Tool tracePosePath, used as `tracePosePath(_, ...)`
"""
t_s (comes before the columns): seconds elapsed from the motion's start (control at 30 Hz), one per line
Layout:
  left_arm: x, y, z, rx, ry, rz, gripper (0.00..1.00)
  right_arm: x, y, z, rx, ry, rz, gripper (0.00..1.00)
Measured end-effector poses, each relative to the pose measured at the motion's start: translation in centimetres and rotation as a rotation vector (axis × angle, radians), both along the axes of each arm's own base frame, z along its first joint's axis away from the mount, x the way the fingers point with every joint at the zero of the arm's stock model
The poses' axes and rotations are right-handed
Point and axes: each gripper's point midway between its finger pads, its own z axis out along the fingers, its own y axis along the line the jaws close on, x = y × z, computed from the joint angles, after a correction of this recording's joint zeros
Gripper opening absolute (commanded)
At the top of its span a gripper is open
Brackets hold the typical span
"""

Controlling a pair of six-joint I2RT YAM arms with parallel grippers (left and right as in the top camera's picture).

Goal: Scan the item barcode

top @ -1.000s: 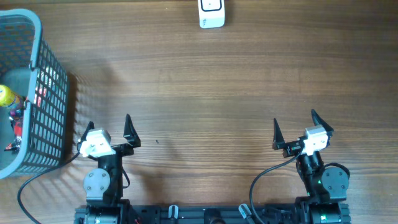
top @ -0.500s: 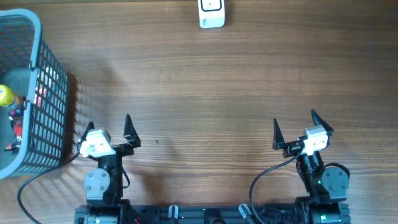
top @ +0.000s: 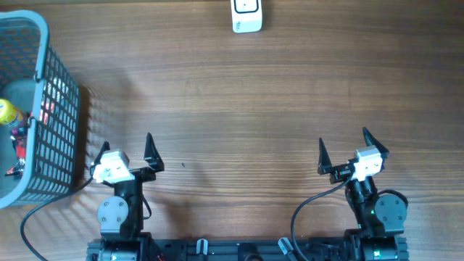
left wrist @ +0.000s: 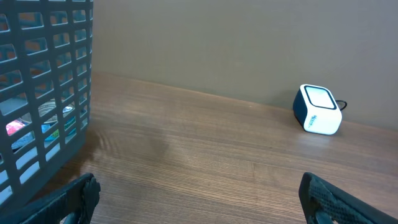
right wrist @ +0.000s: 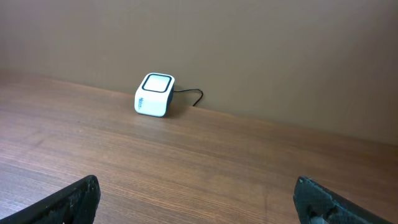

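Starting the job means a reach into the basket (top: 61, 116), we judge, since nothing is in hand yet. The left claw (top: 126, 142) hangs empty with its fingers spread wide, just beside the basket's mesh wall. The right claw (top: 344, 138) is spread just as wide and just as empty, well apart from the basket on the side away from it.

The goods to scan lie inside the basket. We make out a yellow-capped item (top: 6, 111) and, near it, some red and dark packets (top: 18, 145); we cannot tell what they are, and no barcode shows from here. The scanner (top: 246, 16), a small white box with a dark-rimmed window on top, stands on the counter (top: 232, 94) well apart from the basket, about level with the basket's far rim.

We think the left claw should do the fetching, as it is the one next to the basket. The wall is tall, so we would lift clear above the rim and come down from over the basket, not push in from the side. We would take one item alone, by its body, with the fingers off any printed label. Once it is out of the basket we look for the code, turn it toward the scanner's window, and hold it there steadily.
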Motion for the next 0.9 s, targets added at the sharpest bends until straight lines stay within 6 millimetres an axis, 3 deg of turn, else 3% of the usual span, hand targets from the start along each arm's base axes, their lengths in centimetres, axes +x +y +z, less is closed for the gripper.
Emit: tracePosePath(0.9,0.09,-0.91,-0.04,-0.003,0.002,-0.053,1.0,0.0,0.0,0.01,0.0,0.0,0.0,1.0)
